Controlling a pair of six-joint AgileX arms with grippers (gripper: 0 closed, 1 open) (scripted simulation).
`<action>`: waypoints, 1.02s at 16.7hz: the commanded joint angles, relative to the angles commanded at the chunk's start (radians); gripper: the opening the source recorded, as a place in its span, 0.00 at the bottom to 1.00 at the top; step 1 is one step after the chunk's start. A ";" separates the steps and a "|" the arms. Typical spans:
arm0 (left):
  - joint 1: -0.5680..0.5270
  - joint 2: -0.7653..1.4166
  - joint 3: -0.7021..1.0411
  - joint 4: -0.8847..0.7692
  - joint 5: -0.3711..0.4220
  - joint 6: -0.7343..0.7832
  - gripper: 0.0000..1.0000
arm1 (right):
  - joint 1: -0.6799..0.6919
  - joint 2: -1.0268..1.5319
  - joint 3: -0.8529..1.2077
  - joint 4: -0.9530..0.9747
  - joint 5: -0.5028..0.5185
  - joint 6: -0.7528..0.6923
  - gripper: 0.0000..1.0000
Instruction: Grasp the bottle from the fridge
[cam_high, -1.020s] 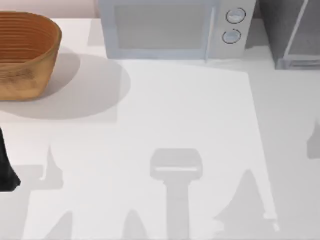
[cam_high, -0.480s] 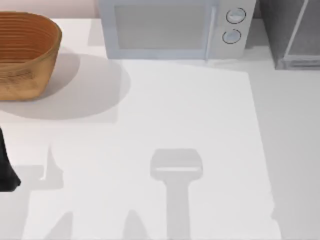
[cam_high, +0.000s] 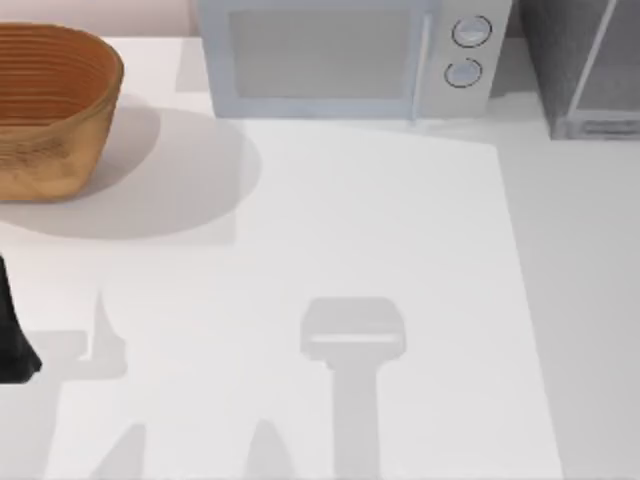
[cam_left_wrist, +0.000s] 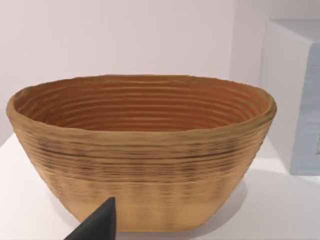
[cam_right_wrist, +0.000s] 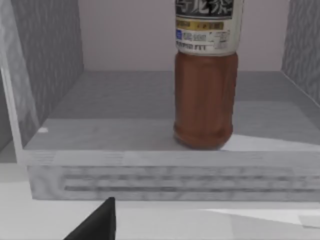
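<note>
Faded off the right side of the plain white table (cam_high: 380, 230) since a second ago: the grey arm shadows, thinner half a second back and now gone. Everything else lying as before.

Standing upright on the grey floor inside the fridge: small dark reddish-brown bottle (cam_right_wrist: 205, 100) with a pale printed label band, close behind the front lip, apart from both side walls, touched by nothing.

Around it: dark grey speckled boxy fridge (cam_right_wrist: 165, 175), front open, interior plain to see from the right wrist view, with the pale frame of its door (cam_right_wrist: 12, 100) standing off to one side. From the top view, set at the far right corner of the table (cam_high: 585, 60).

Just outside the fridge's front lip, facing the bottle and well short of it: right gripper (cam_right_wrist: 97, 225), seen as one dark tip at the view's edge. Holding nothing; how wide it stands cannot be told.

Beside the fridge, along the far edge: light silver-blue microwave (cam_high: 340, 60) with two round knobs, door closed.

At the far left: woven brown oval basket (cam_high: 50, 110), upright.

Parked at the table's left edge: left arm (cam_high: 12, 340), its left gripper (cam_left_wrist: 97, 225) pointed at the basket, clear of it; opening likewise cannot be told.
</note>
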 joint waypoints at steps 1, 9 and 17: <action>0.000 0.000 0.000 0.000 0.000 0.000 1.00 | 0.004 -0.003 -0.004 -0.003 0.002 0.000 1.00; 0.000 0.000 0.000 0.000 0.000 0.000 1.00 | 0.097 0.122 0.302 -0.184 0.103 -0.011 1.00; 0.000 0.000 0.000 0.000 0.000 0.000 1.00 | 0.235 0.251 0.710 -0.465 0.249 -0.009 1.00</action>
